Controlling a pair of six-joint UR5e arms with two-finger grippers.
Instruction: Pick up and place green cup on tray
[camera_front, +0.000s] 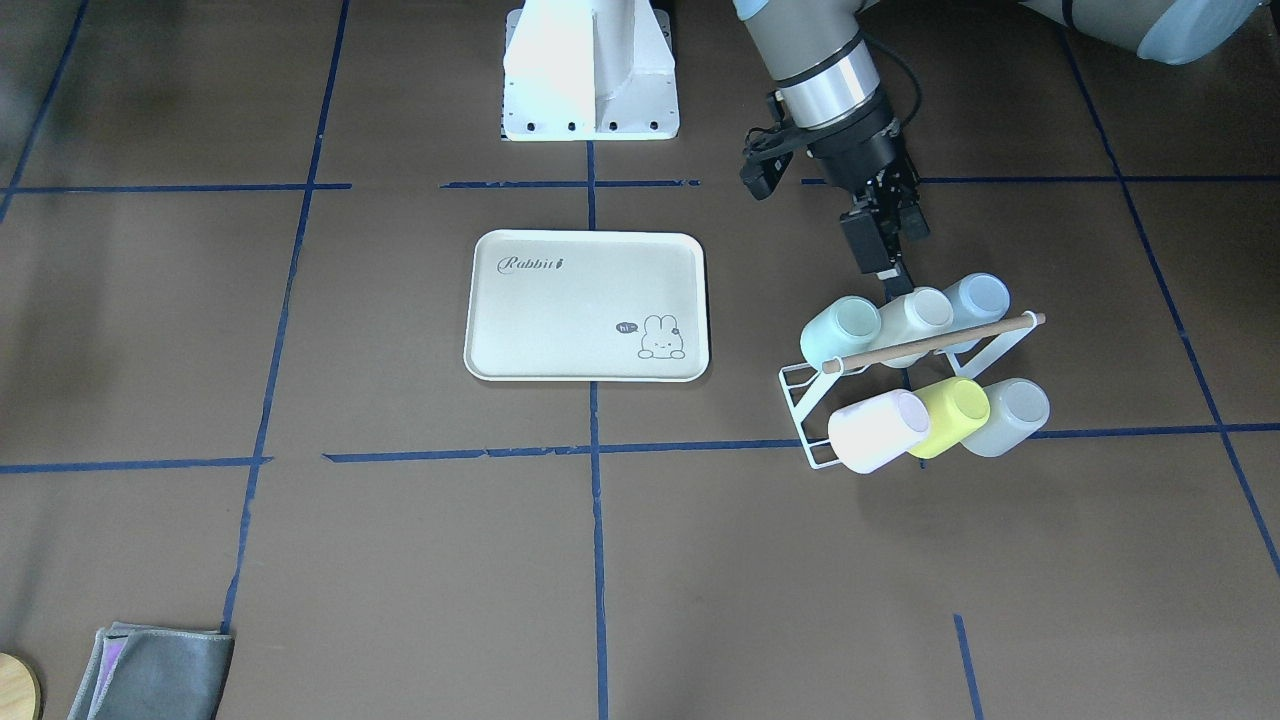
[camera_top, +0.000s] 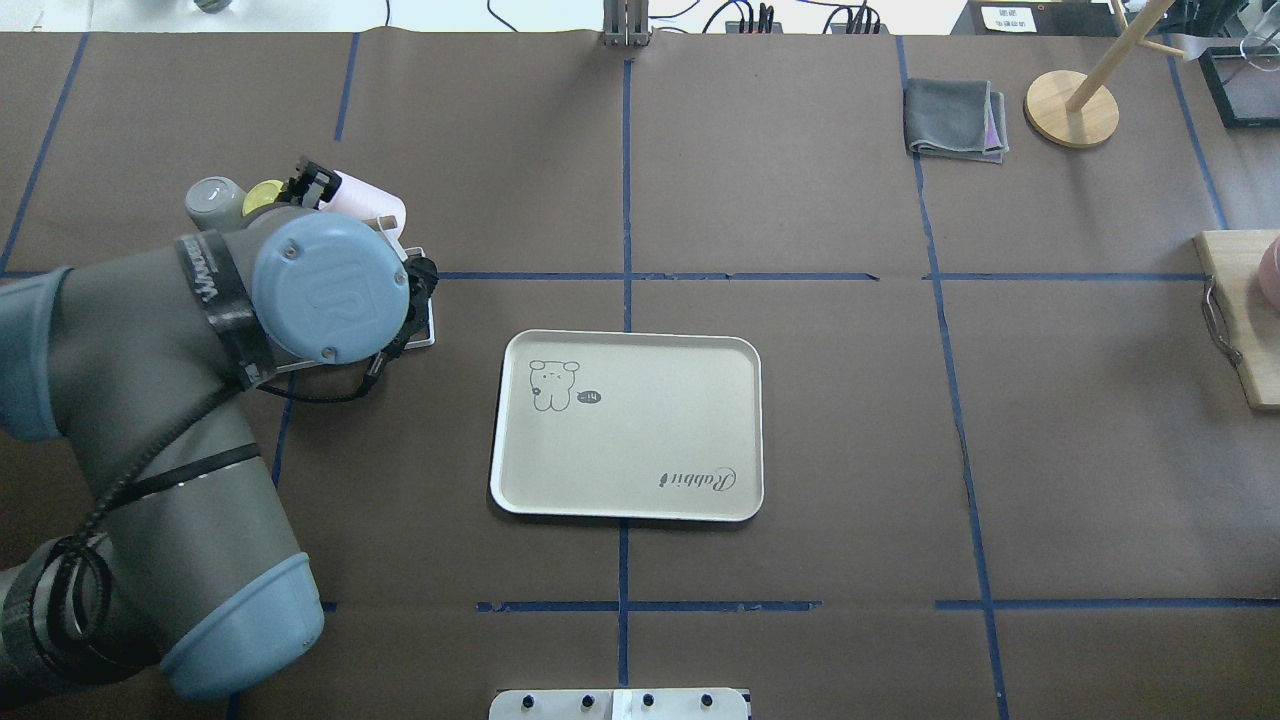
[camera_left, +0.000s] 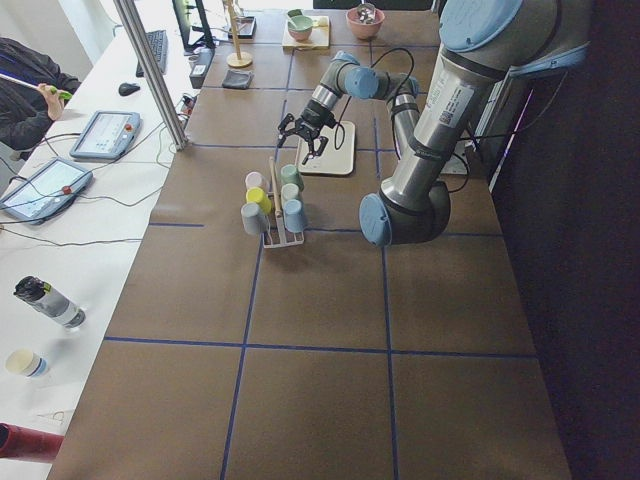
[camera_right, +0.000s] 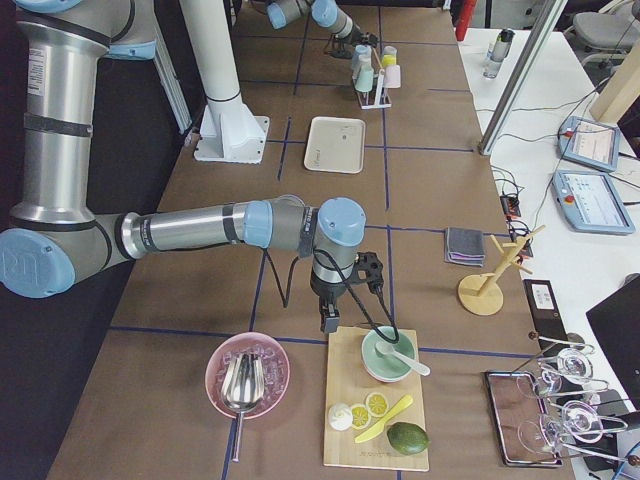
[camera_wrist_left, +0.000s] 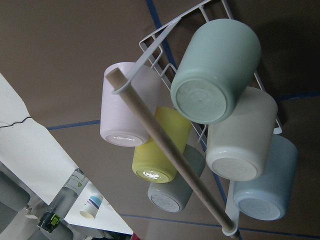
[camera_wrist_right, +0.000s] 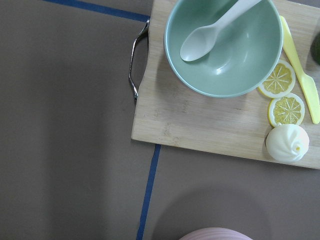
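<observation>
Green cup (camera_front: 838, 331) lies tilted on rack (camera_front: 930, 344), upper row, touching cream cup (camera_front: 915, 318) beside it. Tray (camera_front: 560, 320) is flat on counter (camera_front: 400, 550), well apart from rack. L claw (camera_front: 893, 262) hangs just above cream cup, fingers apart, holding nothing. R claw (camera_right: 328, 318) is far off by wooden board (camera_right: 345, 420); can't tell if apart or together.

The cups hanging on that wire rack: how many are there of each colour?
Mint-green cup: 1
Cream cup: 1
Pale blue cup: 1
Pale pink cup: 1
Yellow-green cup: 1
Grey cup: 1
Total: 6
</observation>
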